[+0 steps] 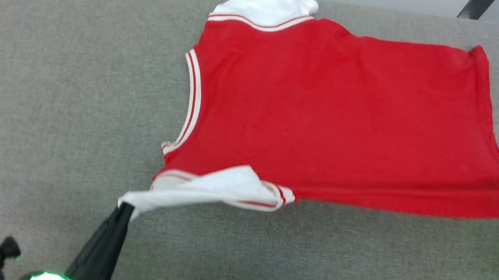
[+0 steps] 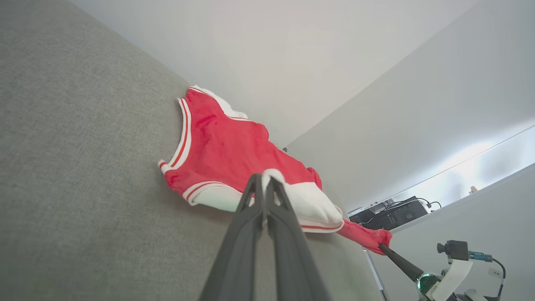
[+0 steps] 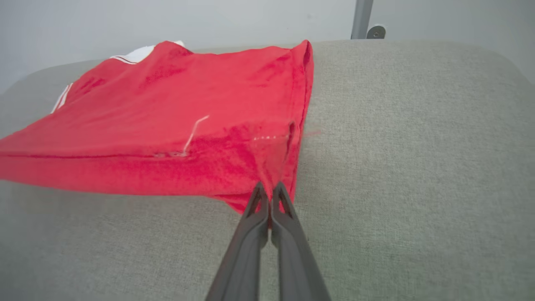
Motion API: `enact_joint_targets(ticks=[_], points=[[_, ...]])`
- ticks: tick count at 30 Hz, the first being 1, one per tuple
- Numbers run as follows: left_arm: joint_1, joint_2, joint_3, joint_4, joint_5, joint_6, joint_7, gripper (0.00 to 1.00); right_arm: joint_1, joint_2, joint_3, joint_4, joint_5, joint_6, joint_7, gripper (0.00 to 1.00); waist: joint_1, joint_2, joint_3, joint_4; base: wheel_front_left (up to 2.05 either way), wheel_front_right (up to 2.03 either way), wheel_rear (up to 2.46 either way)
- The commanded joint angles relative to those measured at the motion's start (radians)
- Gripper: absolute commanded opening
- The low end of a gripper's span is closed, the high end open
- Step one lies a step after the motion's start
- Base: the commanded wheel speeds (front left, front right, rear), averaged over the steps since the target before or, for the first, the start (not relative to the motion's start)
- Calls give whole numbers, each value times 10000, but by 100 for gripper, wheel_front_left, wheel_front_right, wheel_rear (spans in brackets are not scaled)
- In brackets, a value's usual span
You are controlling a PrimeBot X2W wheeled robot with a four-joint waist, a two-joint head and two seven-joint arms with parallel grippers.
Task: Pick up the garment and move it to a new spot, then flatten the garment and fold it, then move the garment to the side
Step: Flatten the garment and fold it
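So, the left claw (image 1: pixel 125 206) is pinching the near white sleeve of the garment (image 1: pixel 331 112), and the right claw (image 3: pixel 267 190) is clamped on its red hem corner, with the shirt spread over the grey tabletop (image 1: pixel 43 81).

- My left gripper (image 1: pixel 124 208) reaches up from the lower left, fingers (image 2: pixel 244 234) pressed together (pinching a white sleeve of the garment (image 1: pixel 331 112)).
- My right gripper (image 3: pixel 269 190) is closed too, gripping a red corner.

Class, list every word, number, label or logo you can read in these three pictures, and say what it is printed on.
No text can be read anywhere.
T-shirt: red with white stripes, no lettering shows.
Black equipment in the background: markings, if any, too small to read.
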Motion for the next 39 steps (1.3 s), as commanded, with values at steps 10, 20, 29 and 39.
enact_joint_targets(ticks=[10,20,29,39], points=[[-262,414,-41,-583,-233,-202,636,0,1295,1311,-2049,-1885,-945,-15,1720,0,0,0,273,75,0,0,0],[-4381,-351,-638,2873,-253,-870,2083,0,-755,1336,-1420,-687,-1397,-15,2754,0,0,0,996,243,0,0,0],[-5890,-786,-972,5110,715,-682,1858,0,-1601,1521,-1428,355,-1610,-15,2471,0,0,0,1571,181,0,0,0],[-6630,-913,-1785,7261,2078,-217,1761,0,-2197,1710,-594,1314,-1716,-15,2134,0,0,0,2171,7,0,0,0]])
